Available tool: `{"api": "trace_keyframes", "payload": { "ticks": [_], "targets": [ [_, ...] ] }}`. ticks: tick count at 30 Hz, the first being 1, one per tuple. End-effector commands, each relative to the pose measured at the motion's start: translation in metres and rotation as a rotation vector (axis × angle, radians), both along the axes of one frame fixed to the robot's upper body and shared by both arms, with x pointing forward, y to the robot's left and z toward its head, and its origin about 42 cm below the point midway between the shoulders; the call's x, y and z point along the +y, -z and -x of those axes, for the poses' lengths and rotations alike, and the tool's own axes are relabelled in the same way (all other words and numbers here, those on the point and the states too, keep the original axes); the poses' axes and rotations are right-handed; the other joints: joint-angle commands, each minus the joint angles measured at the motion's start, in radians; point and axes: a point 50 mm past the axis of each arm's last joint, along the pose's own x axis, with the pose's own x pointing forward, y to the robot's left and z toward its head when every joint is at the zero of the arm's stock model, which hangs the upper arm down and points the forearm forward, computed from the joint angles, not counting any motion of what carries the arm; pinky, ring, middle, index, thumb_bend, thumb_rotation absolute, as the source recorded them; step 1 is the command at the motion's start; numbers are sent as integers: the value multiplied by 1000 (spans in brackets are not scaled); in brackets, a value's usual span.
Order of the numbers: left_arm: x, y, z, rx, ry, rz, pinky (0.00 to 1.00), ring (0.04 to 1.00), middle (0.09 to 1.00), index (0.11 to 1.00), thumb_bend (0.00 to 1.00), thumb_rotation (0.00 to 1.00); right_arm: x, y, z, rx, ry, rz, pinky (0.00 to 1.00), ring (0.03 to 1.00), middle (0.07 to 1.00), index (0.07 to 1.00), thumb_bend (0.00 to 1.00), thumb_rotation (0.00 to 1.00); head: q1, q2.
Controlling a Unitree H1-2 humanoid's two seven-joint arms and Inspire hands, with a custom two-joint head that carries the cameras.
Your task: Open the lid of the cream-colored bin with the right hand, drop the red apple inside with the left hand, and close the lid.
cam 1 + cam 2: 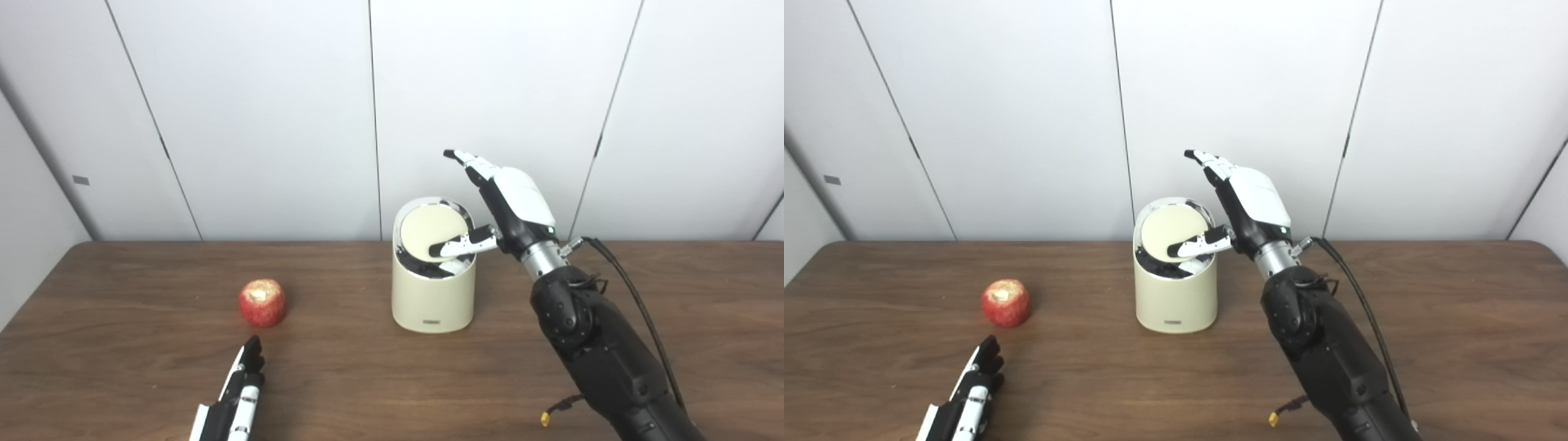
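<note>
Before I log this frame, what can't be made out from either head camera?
- Bin interior: hidden under the closed lid in both views; contents unseen.
- Right hand: thumb overlaps the lid, actual contact unclear.
- Left hand: wrist and palm cut off by the bottom edge.
- Red apple: far side hidden; the pale bitten top and near side show.
- Bin label: too small to read.

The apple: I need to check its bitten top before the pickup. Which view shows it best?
Either eye view: the red apple looks about the same size in both, its pale bitten top clear, with the left hand just below. The right eye view shows the same apple, farther left.
</note>
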Motion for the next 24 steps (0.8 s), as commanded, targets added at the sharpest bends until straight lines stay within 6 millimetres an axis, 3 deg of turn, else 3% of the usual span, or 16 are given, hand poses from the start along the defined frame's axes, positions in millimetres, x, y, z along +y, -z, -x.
{"api": "trace_keyframes", "payload": {
  "ticks": [1,18,20,24],
  "targets": [
    [-1,3,24,10,-13,-3,1000,1000,1000,1000,255,827,-5,-11,-6,-44,25,49,971,951,941,915,921,196,-1,3],
    [1,3,20,6,-19,-13,1000,1000,1000,1000,258,821,-3,-12,-6,-44,16,37,940,941,929,914,915,235,-4,-2],
    [2,4,20,8,-20,-28,1000,1000,1000,1000,242,823,-3,-13,-5,-31,14,-14,944,941,928,909,893,271,-4,-4],
    [3,4,20,29,-20,-72,1000,1000,1000,1000,226,826,-6,-18,-3,14,40,-255,854,885,890,870,706,443,-1,-1]
  ]
}}
